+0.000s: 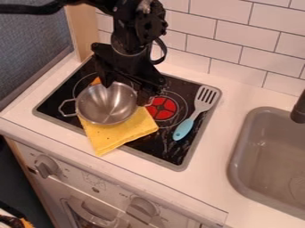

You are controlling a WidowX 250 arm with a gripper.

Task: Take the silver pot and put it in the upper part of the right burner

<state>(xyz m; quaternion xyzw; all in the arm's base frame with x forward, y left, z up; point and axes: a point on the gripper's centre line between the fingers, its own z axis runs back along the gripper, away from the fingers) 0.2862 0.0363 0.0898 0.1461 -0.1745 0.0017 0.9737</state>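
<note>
Securing the pot: judged to be the step in hand; placing is left to be done.
Tool [124, 93]: held at the pot's back rim, its two fingers spread wide; nothing is seen to be firmly clamped.
Silver pot [102, 107]: found right below the tool, upright, over the cloth.
Yellow cloth [113, 138]: laid partly under the pot, on the camera's side of the tool; it could be dragged along if the pot is slid.
Red burner [162, 108]: set just beside the tool, to its right in the view; the upper part, towards the tiled wall [238, 58], is taken as the goal.
Spatula [183, 129]: lying beyond the burner from the tool; it could be knocked by a pot handle.
Next move: a sound grip is needed, then a lift clear of the cloth and a short, level carry.
</note>
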